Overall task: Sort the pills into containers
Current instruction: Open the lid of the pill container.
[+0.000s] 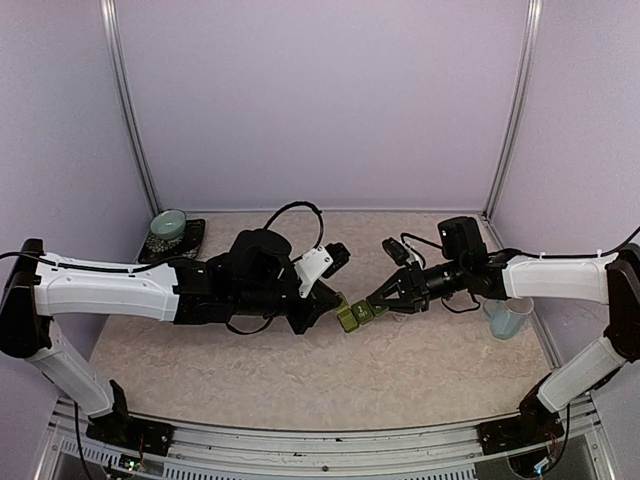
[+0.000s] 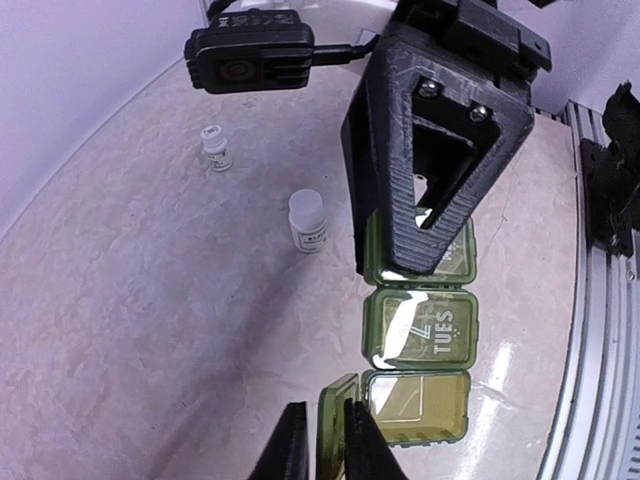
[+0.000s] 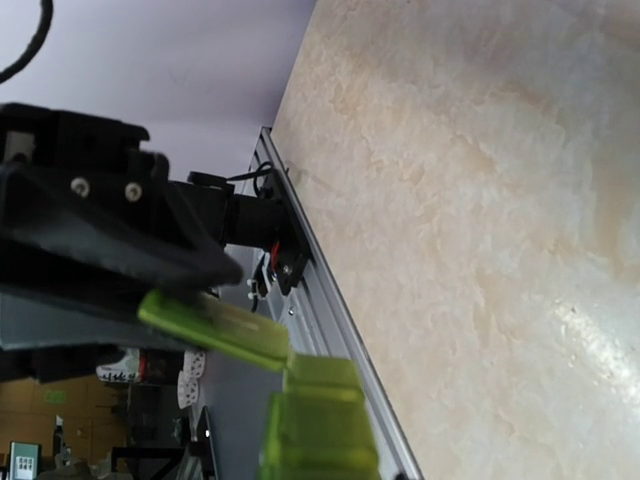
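The left gripper [image 2: 325, 412] is closed narrow, pinching the raised lid [image 2: 337, 392] of the end compartment of the containers [image 2: 425, 335]. The right gripper [image 1: 378, 304] is clamped on the strip's opposite end compartment. The strip sits between the two arms, over the middle of the table [image 2: 150, 300].

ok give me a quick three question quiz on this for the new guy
1. True or false: the right hand holds one end of the box.
2. What word is on the middle lid?
3. The left hand pinches: A nothing, B the open lid, C the middle lid.
Key: 1 true; 2 TUES; 3 B.
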